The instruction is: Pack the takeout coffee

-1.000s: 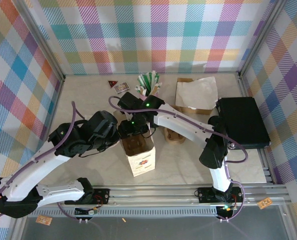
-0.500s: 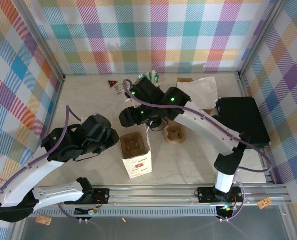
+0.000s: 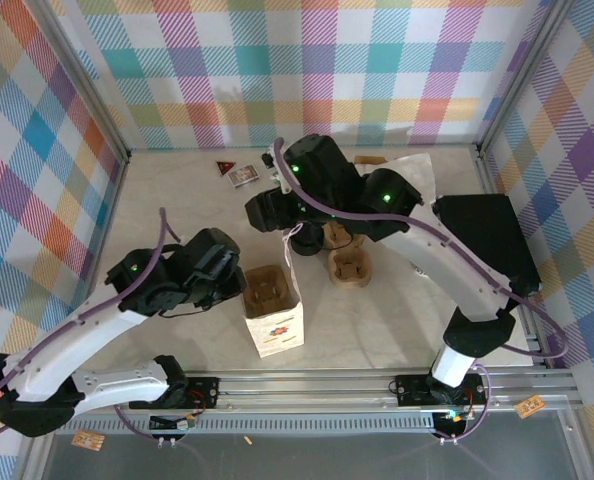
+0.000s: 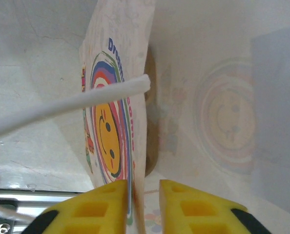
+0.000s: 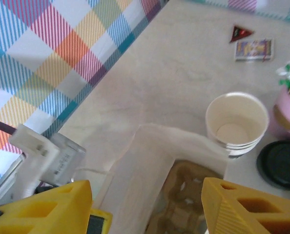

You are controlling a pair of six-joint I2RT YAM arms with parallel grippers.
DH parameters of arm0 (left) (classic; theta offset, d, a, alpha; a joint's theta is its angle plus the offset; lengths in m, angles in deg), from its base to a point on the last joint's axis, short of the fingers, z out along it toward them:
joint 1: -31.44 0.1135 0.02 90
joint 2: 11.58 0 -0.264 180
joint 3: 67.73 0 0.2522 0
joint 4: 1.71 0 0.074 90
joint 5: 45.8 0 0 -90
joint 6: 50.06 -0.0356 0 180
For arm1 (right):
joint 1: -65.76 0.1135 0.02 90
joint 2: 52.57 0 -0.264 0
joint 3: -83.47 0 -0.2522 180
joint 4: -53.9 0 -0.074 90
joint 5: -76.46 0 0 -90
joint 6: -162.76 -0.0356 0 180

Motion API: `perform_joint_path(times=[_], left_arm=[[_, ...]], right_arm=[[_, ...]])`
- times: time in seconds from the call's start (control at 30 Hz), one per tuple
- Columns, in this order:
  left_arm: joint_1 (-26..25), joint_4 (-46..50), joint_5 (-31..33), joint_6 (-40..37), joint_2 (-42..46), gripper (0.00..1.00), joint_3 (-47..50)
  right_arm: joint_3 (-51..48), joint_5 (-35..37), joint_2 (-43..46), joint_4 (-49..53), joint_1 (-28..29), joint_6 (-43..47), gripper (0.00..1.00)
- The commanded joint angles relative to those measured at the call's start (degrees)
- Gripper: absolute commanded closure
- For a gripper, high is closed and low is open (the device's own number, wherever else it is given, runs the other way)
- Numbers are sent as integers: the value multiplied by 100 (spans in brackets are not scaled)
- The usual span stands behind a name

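Observation:
A white paper bag (image 3: pixel 277 325) with a smiley print stands open near the front, a brown cup carrier (image 3: pixel 267 290) inside it. My left gripper (image 3: pixel 239 285) is at the bag's left rim. In the left wrist view the bag wall (image 4: pixel 111 126) runs between its yellow fingers (image 4: pixel 96 209); one finger touches the paper and the other stands a little off, so the left gripper (image 4: pixel 142 187) is slightly open. My right gripper (image 3: pixel 267 212) hangs open and empty above and behind the bag, looking down at the bag (image 5: pixel 150 161) and carrier (image 5: pixel 184 195). The takeout coffee is hidden.
A second brown carrier (image 3: pixel 349 265) lies right of the bag. A stack of lidless paper cups (image 5: pixel 237 122) and black lids (image 5: pixel 281 163) sit behind the bag. A black box (image 3: pixel 487 240) is at the right, flat paper bags (image 3: pixel 397 180) and small packets (image 3: pixel 242 175) at the back.
The right arm lifted off the bag and swung toward the back. The left gripper let its jaws loosen, drew a little left, then came back to the bag's rim.

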Motion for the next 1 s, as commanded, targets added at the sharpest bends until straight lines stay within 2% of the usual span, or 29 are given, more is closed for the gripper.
perform_joint_path(times=[0.0, 0.03, 0.1, 0.47, 0.63, 0.97], left_arm=[[-64, 115, -80, -361, -241, 90, -169], [-62, 178, -66, -461, -316, 96, -247], [-66, 308, -18, -634, -397, 100, -401], [-64, 148, -8, -1558, -224, 100, -571], [-71, 47, -7, -1927, -60, 100, -477], [-76, -257, -304, -2336, 325, 100, -329]], right_arm=[[0, 549, 321, -322, -108, 484, 39], [-81, 643, 402, -356, -153, 564, 39], [-343, 837, 577, -464, -286, 700, 39], [-2247, 1003, 1478, -1051, -1563, 1181, 40], [-2608, 1033, 1534, -1203, -1768, 1504, 40], [-2823, 1059, 1476, -1171, -1941, 1374, 41]])
